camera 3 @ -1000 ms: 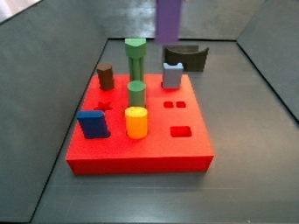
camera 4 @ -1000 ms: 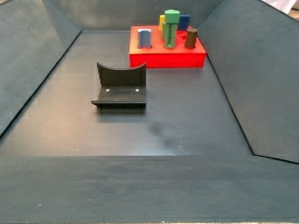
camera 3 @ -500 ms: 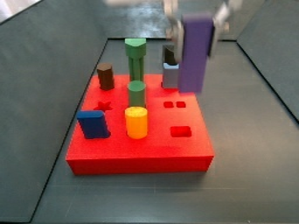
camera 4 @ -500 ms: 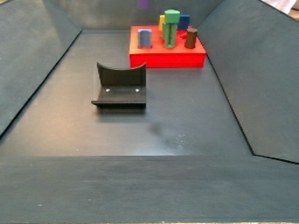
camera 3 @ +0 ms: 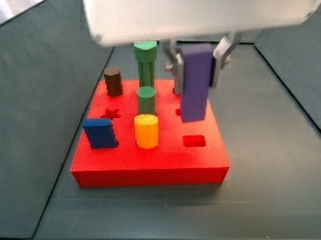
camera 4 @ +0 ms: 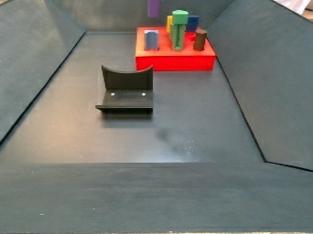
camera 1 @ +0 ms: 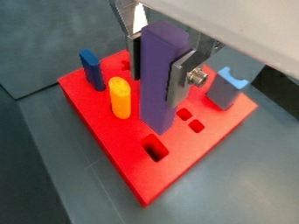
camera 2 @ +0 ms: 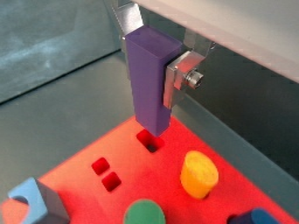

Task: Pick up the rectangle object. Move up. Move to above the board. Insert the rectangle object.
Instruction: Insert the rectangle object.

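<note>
My gripper (camera 3: pixel 198 58) is shut on the rectangle object (camera 3: pixel 196 86), a tall purple bar that hangs upright over the right half of the red board (camera 3: pixel 150 167). In both wrist views the silver fingers (camera 1: pixel 177 80) clamp the bar (camera 1: pixel 162 74) on its upper half. Its lower end hovers just over a rectangular hole (camera 2: pixel 147 141), apart from the board (camera 2: pixel 163 179). The same hole (camera 1: pixel 155 150) and the gripper (camera 2: pixel 152 66) show from the wrist. In a side view only the tip of the bar (camera 4: pixel 156 7) shows above the board (camera 4: pixel 178 60).
On the board stand a tall green column (camera 3: pixel 145 62), a shorter green peg (camera 3: pixel 146 97), an orange peg (camera 3: pixel 146 132), a dark-blue block (camera 3: pixel 99 133) and a brown peg (camera 3: pixel 114 82). A lavender block (camera 1: pixel 228 90) stands near the small square holes (camera 1: pixel 191 121). The fixture (camera 4: pixel 124 90) sits mid-floor.
The gripper has carried the purple bar from high at the back forward and down over the board's right half. The pegs have not moved.
</note>
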You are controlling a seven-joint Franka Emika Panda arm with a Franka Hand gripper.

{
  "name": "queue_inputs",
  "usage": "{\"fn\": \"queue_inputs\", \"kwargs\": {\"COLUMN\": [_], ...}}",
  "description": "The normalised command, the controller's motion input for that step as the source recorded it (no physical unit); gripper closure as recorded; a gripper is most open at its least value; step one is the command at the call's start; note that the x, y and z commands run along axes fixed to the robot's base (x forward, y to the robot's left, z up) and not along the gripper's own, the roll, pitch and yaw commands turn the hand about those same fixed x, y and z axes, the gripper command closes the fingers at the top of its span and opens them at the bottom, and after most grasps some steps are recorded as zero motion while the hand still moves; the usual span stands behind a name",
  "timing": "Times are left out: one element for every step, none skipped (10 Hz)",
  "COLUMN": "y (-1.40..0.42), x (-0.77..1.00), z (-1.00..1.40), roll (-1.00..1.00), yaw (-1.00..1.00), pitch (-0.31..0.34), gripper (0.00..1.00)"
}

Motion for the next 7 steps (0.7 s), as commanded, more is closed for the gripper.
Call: {"fn": "queue_inputs", "kwargs": {"y": [-0.04, -0.19, -0.12, -0.05, 0.00, 0.00, 0.00], "x": [0.00, 0.00, 0.00, 0.11, 0.03, 0.05, 0.10], "z": [-0.11, -0.43, -0.31, -0.20, -0.10, -0.03, -0.09], "roll": [0.02, 0.20, 0.15, 0.13, 0.05, 0.01, 0.03], "yaw": [0.00, 0.00, 0.00, -0.05, -0.03, -0.03, -0.06], "pitch": [0.000, -0.053, -0.046, -0.027, -0.027, -0.004, 0.000], "gripper": [1.00, 1.00, 1.00, 1.00, 1.00, 1.00, 1.00]}}
